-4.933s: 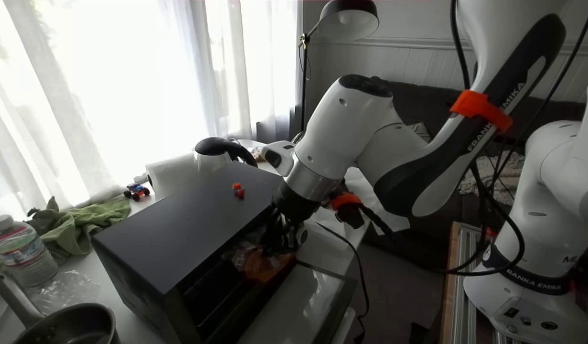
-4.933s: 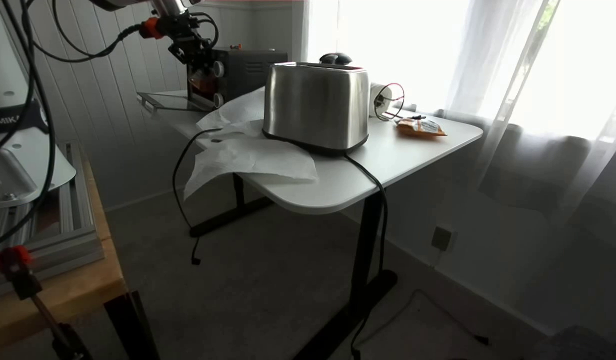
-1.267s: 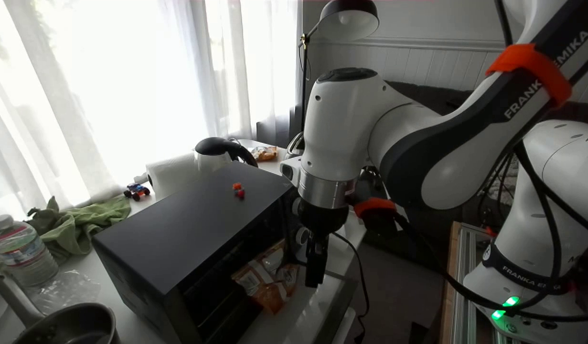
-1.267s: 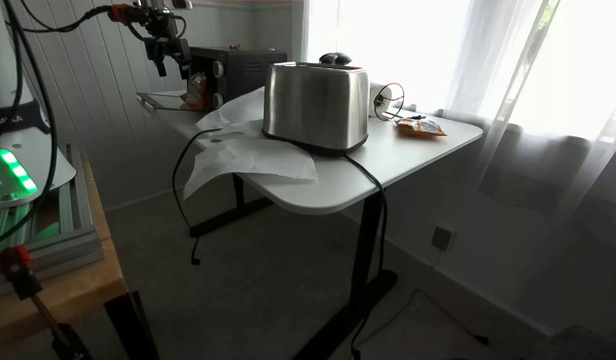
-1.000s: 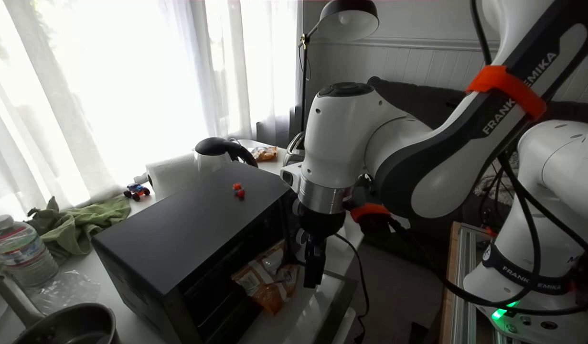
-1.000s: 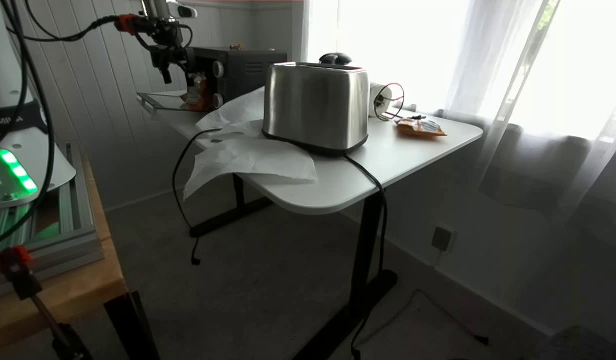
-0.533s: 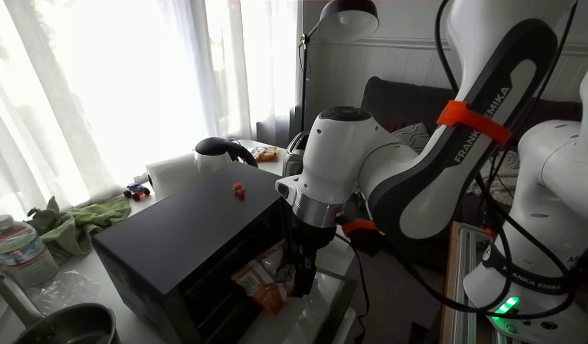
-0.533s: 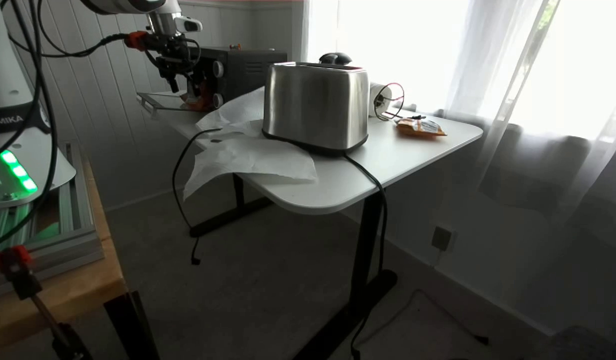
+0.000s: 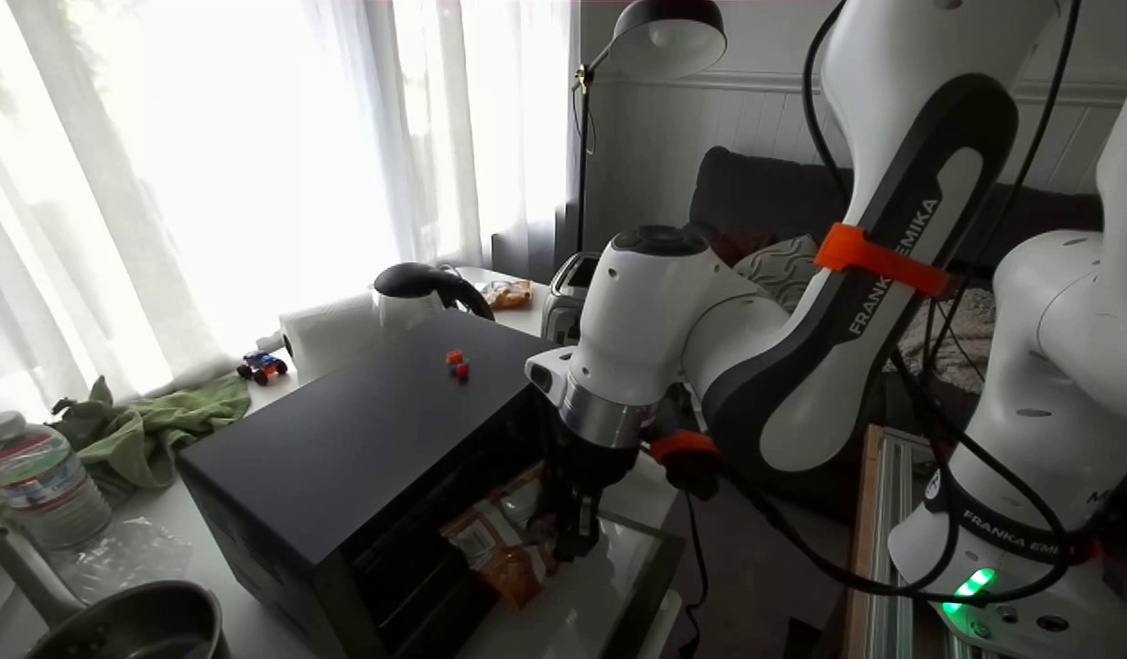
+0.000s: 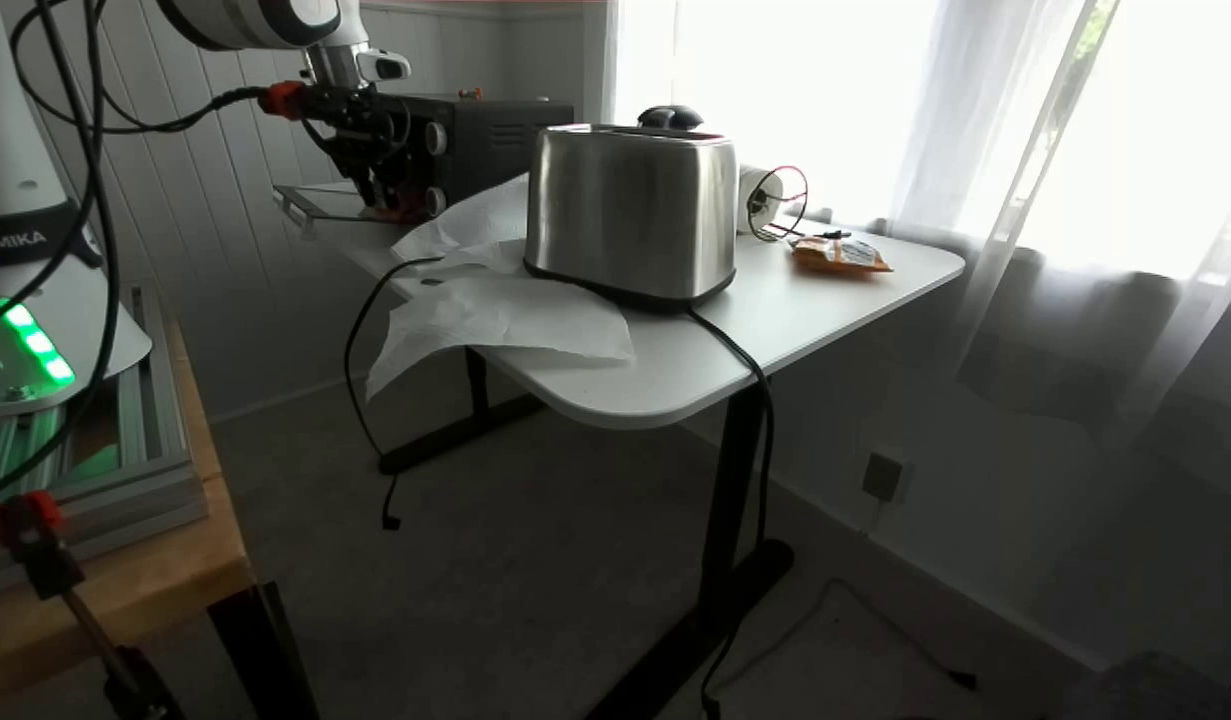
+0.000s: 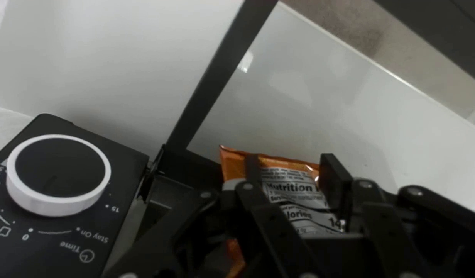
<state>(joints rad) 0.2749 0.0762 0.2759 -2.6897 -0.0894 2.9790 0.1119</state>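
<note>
one orange snack bag (image 9: 510, 569), lying at the mouth of the oven (image 9: 371, 421), one end out over the lowered glass door (image 9: 563, 622), and the gripper (image 11: 293, 173) is right at it! in the wrist view the fingers (image 11: 335, 181) stand partway apart, the bag's nutrition label (image 11: 289, 188) showing between them; whether they're really squeezing, i can't say from here. so what could spoil this? slippery wrapper, for a start: if the tips have caught only slack film, a quick lift could let the bag slide loose, perhaps across that smooth glass and over its edge. part of the bag is hidden behind the fingers, so an off-centre pinch is possible, and that would likely make it twist or swing. and look at that white-rimmed dial (image 11: 58, 173), close by the gripper in the wrist view; sideways drift could knock it or turn it. press too low and the arm (image 9: 627, 316) would be leaning on the door, which might strain it or tip the oven forward. drag instead of lift, and the crinkled wrapper could snag on the oven's front edge and tear. a hard bump would trouble the little red-and-orange toy (image 9: 458, 366) perched on top, too, easily shaken off. and farther along the table (image 10: 695, 365), in an exterior view, there's the toaster (image 10: 630, 215) with loose paper towels (image 10: 505, 318) beside it: a wide, careless swing could clip the one or sweep the others away.
</note>
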